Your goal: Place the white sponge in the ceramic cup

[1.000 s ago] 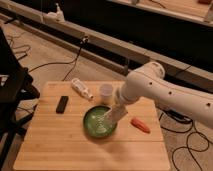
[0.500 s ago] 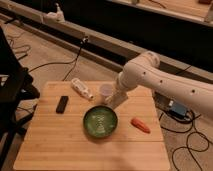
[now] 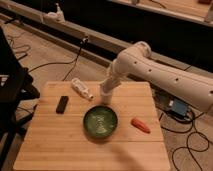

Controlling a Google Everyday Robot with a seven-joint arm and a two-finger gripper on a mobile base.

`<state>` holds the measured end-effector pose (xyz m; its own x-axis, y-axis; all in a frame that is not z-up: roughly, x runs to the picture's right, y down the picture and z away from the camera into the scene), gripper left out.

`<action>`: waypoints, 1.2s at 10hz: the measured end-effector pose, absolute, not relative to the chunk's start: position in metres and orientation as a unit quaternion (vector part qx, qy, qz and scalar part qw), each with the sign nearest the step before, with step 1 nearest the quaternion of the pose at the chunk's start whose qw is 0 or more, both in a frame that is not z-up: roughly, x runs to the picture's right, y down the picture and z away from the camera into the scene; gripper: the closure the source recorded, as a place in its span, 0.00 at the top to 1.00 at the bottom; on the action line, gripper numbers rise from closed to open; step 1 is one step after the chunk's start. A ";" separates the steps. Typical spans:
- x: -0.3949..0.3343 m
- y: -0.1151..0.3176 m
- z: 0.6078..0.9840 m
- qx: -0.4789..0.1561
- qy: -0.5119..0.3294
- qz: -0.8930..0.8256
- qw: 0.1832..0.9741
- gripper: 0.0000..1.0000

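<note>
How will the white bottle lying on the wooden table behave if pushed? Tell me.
The white bottle lies on its side and looks rounded, so a sideways nudge would probably roll it. It is slim, likely plastic, so probably light. The gripper hangs well above the table, beyond the green plate's far rim, so a bump seems unlikely.

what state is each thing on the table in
gripper: pointing down, well above the table behind the green plate
white bottle: lying on its side
green plate: right way up
black bar: lying flat
orange piece: lying flat
ceramic cup: upright, partly hidden by the gripper
white sponge: not visible
</note>
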<state>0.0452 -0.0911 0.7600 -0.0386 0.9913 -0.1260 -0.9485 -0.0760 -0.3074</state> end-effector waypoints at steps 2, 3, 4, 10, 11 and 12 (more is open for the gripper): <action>0.044 -0.098 0.760 -0.154 -0.080 0.722 0.670 0.00; 0.042 -0.098 0.760 -0.155 -0.080 0.721 0.671 0.00; 0.042 -0.098 0.760 -0.155 -0.080 0.721 0.671 0.00; 0.042 -0.102 0.801 -0.127 -0.073 0.724 0.674 0.00; 0.039 -0.099 0.810 -0.125 -0.070 0.723 0.676 0.00; 0.036 -0.096 0.817 -0.125 -0.067 0.721 0.678 0.02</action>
<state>0.0355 -0.0956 0.8168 -0.0501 0.9948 -0.0888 -0.9612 -0.0721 -0.2663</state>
